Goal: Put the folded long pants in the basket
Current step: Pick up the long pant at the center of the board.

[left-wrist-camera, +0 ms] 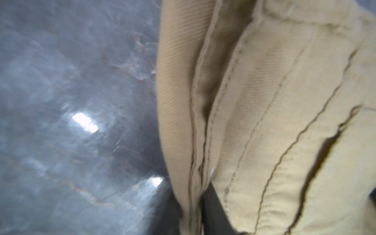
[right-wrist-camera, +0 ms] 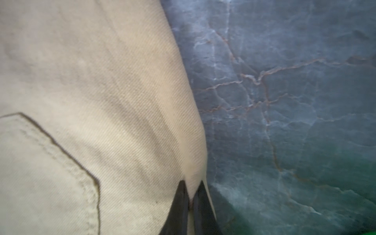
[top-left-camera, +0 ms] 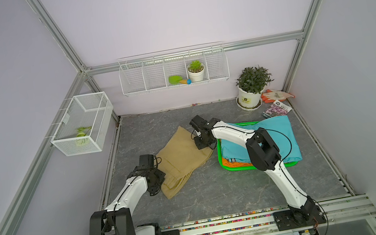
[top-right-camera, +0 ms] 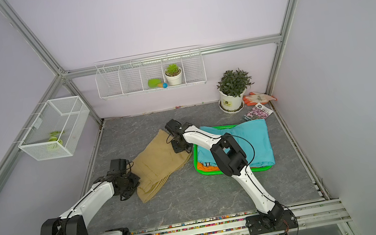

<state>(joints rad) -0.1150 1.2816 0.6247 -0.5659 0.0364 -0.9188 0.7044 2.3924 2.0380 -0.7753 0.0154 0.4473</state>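
A folded pair of tan pants (top-left-camera: 183,157) lies flat on the grey marbled table (top-left-camera: 219,195), just beside the green basket (top-left-camera: 239,168) but not in it. The left pincer (left-wrist-camera: 195,203) is closed on the stacked, seamed edges at the end of the pants nearer the robot, and the left wrist view shows cloth layers clamped between its dark fingers. The right pincer (right-wrist-camera: 192,189) is closed on a small ridge of cloth at the opposite edge, the side next to the basket. Gripping two opposite edges probably serves to keep the fold together and the bundle level when it is carried over the rim. The basket already holds teal pants (top-left-camera: 276,134), which spill over its far side. Under them are orange pants (top-left-camera: 230,163), with a striped strip peeking out beside the orange. The tan pair appears to be the last one outside, so the step in hand looks like lifting it across.
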